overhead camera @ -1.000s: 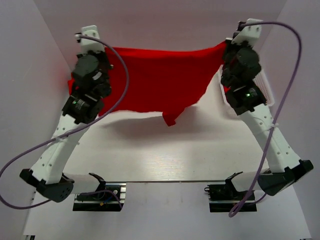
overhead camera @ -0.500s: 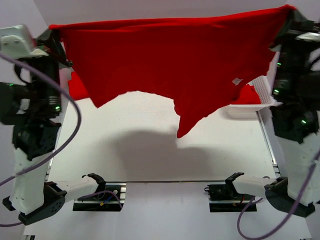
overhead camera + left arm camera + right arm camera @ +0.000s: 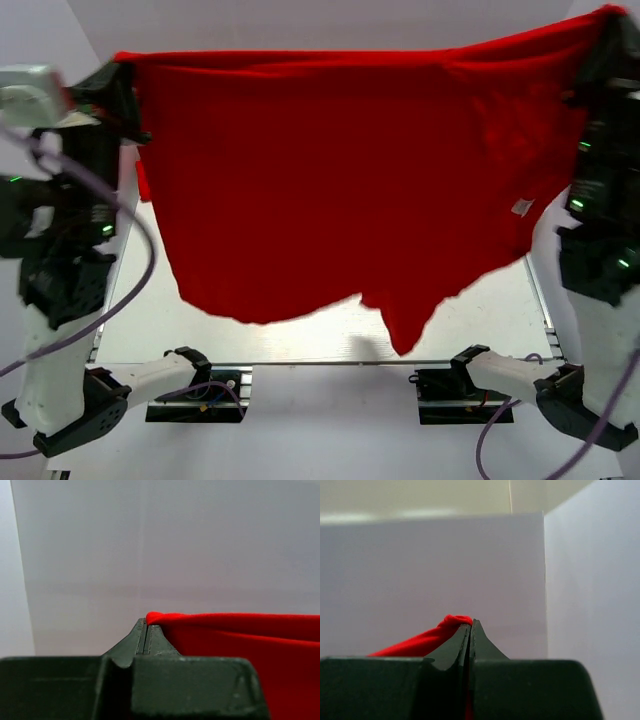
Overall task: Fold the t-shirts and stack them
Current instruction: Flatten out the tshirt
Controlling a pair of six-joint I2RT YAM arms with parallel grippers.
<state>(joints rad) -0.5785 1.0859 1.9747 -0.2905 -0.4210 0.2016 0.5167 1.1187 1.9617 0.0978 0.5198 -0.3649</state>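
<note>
Near you, strip of desk [image 3: 300,338] shows below hem. Red t-shirt [image 3: 340,170] hangs spread wide above it, between your arms. Your left gripper [image 3: 146,624] clenched on one top corner, right gripper [image 3: 471,624] clenched on other.

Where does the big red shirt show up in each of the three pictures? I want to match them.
Top external: the t-shirt hangs spread across the middle, held up by both upper corners.
Left wrist: lower right, one corner pinched in the left gripper.
Right wrist: lower left, a corner pinched in the right gripper.
Shared landmark: those pinched corners, top left and top right in the top view.
</note>
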